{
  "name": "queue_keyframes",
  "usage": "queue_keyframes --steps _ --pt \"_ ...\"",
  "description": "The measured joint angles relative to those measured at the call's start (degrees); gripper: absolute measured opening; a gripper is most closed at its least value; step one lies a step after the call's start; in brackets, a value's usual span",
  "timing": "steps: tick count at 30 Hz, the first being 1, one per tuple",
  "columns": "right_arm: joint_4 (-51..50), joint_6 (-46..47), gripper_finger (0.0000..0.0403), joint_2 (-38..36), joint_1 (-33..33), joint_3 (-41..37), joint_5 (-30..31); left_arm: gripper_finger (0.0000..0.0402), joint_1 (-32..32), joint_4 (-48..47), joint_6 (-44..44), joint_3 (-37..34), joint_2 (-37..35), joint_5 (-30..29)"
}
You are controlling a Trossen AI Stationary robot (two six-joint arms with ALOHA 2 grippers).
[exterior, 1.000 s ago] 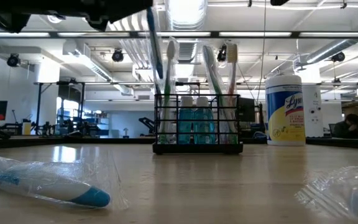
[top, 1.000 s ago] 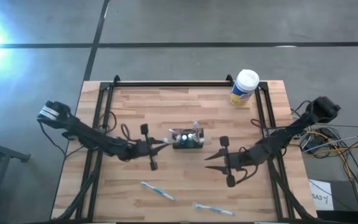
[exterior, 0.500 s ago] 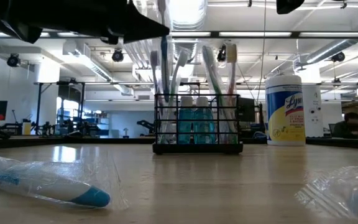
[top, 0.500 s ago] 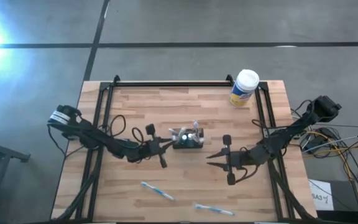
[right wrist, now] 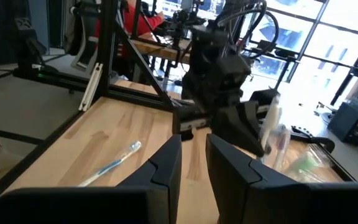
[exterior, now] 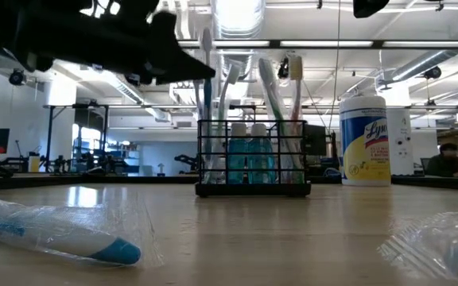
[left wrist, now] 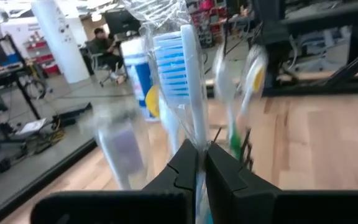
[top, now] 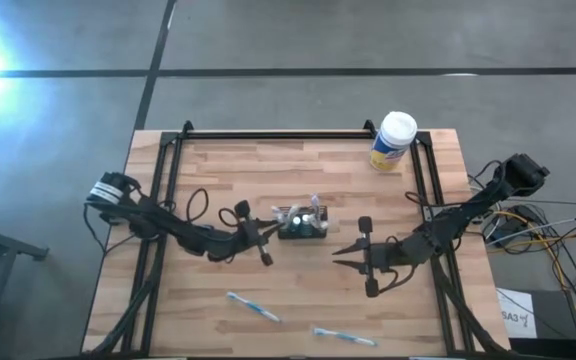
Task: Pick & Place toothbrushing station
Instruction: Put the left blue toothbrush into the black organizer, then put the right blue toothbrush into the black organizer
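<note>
Toothbrushing station at worktop centre. Left tool clenched on wrapped blue toothbrush, just beside station's left end. Right tool released, waiting near. Lower brush straight into free slot, slowly; avoid pushing station sideways.

Both arms are matte black and slender, the left arm ending in a white-banded base, the right arm trailing looped black cables, each carrying angular dark fingers.
</note>
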Motion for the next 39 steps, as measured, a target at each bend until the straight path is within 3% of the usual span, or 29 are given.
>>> queue_keyframes --steps 12,19,27,33,39 --pt "-0.04 -0.31 0.0064 0.00 -0.07 0.00 0.00 0.0022 0.32 1.53 -2.23 -0.08 5.19 -0.52" --pt "-0.08 -0.46 0.0064 0.00 -0.04 0.00 -0.02 0.0121 0.54 0.23 -5.17 -0.08 1.70 3.72" --pt "-0.12 -0.48 0.0070 0.00 -0.04 -0.15 -0.04 0.0235 0.49 -4.03 -4.69 -0.08 -2.75 4.08" --pt "-0.15 -0.51 0.0075 0.00 -0.04 -0.15 -0.04 0.0264 -1.78 -17.99 -3.90 -0.08 -10.66 6.70" --pt "-0.44 -1.35 0.0068 0.00 -0.02 -0.25 -0.04 0.0250 -7.48 -35.89 -3.65 -0.08 -24.55 9.60"
